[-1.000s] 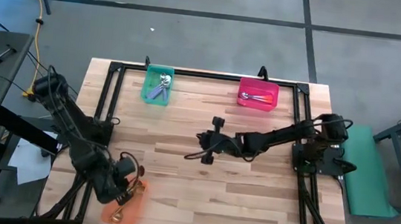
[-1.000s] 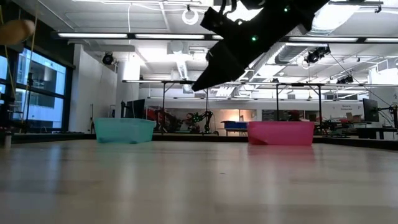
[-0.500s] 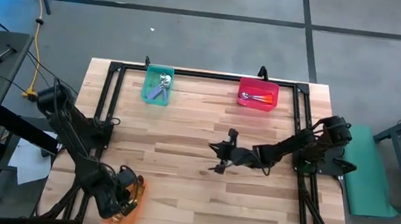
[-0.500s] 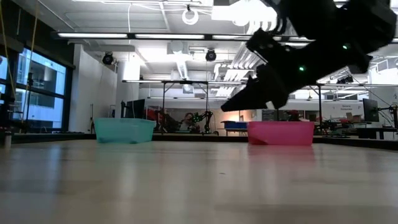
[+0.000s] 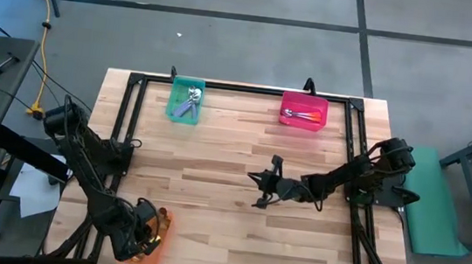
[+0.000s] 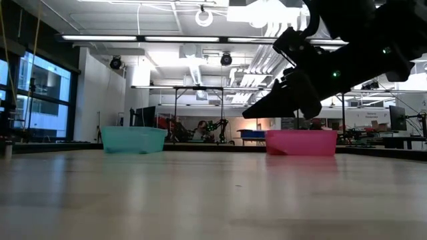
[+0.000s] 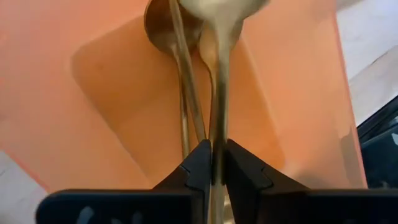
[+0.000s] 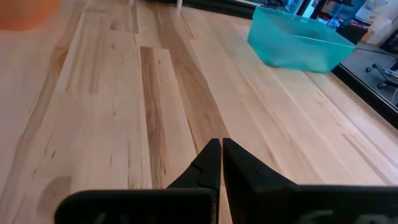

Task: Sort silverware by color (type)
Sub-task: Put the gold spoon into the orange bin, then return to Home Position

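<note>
My left gripper (image 5: 147, 239) is low inside the orange bin (image 5: 161, 226) at the table's near left corner, shut on a gold spoon (image 7: 219, 74). Two more gold spoons (image 7: 184, 93) lie on the bin's floor beside it. My right gripper (image 5: 258, 191) hovers shut and empty above the middle of the table, also seen at right gripper (image 8: 222, 155) and right gripper (image 6: 250, 115). Lavender-handled spoons (image 5: 192, 97) lie in the teal bin (image 5: 184, 113). Orange-handled spoons (image 5: 301, 115) lie in the pink bin (image 5: 304, 100). My left gripper pinches the gold spoon's handle (image 7: 217, 134) between its two fingers, which lie along it. It reaches down into the orange bin from above. The spoon's bowl (image 7: 219, 7) points away from the fingers over the bin's floor; whether it rests there I cannot tell.
The teal bin (image 6: 133, 140) and pink bin (image 6: 300, 143) stand at the far edge. A black frame (image 5: 249, 89) runs along the table's edges. Bare wood (image 5: 215, 165) lies between the arms. Desks and cables stand left of the table.
My left gripper has moved toward the near edge and down into the orange bin, carrying the gold spoon with it. My right arm has drawn back from the table's centre toward the right edge and come lower, its fingers staying shut.
</note>
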Tool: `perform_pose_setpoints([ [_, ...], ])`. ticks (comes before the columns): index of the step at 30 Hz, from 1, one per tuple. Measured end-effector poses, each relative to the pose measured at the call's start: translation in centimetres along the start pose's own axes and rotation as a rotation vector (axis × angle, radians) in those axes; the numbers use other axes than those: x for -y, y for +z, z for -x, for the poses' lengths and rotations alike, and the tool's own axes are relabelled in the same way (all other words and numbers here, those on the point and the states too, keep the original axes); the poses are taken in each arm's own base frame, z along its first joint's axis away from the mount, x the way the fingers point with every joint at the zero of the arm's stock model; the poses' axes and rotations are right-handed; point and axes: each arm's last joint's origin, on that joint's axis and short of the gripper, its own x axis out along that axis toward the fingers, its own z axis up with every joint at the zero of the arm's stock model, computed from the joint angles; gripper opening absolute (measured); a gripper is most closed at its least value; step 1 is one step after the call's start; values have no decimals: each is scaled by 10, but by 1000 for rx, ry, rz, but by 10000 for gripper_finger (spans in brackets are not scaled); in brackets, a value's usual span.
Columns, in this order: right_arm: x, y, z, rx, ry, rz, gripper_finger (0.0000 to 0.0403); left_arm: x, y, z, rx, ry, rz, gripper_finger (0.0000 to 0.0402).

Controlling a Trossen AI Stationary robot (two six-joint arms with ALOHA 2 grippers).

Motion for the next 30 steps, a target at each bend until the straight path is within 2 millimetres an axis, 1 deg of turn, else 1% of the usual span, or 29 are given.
perform_pose_setpoints([
  [3, 0, 0, 0, 0, 0, 2, 0, 0, 0, 0, -11, 5, 2, 49],
  [6, 0, 0, 0, 0, 0, 11, 0, 0, 0, 2, -16, -3, -45, 67],
  [10, 1, 2, 1, 6, 0, 18, 0, 4, -1, 7, -23, -16, -217, 79],
  [13, 4, 10, 6, 22, 4, 8, 0, 7, 0, 15, -4, -41, -373, 71],
  [16, 9, 20, 14, 28, 43, 11, 0, 3, 8, 26, 78, -26, -478, 43],
  [18, 12, 27, 20, 34, 63, 32, 0, 1, 16, 36, 149, -25, -549, 17],
  [20, 16, 32, 27, 37, 96, 57, 0, 0, 27, 46, 240, -33, -625, 5],
  [23, 25, 42, 33, 58, 155, 70, 0, 3, 46, 60, 346, -53, -741, 6],
  [26, 36, 49, 36, 86, 228, 69, 0, 7, 67, 69, 412, -54, -837, 1],
  [28, 44, 51, 35, 91, 277, 69, 0, 10, 81, 72, 456, -61, -893, 1],
  [30, 52, 51, 33, 83, 318, 71, 0, 11, 96, 70, 484, -103, -949, 0],
])
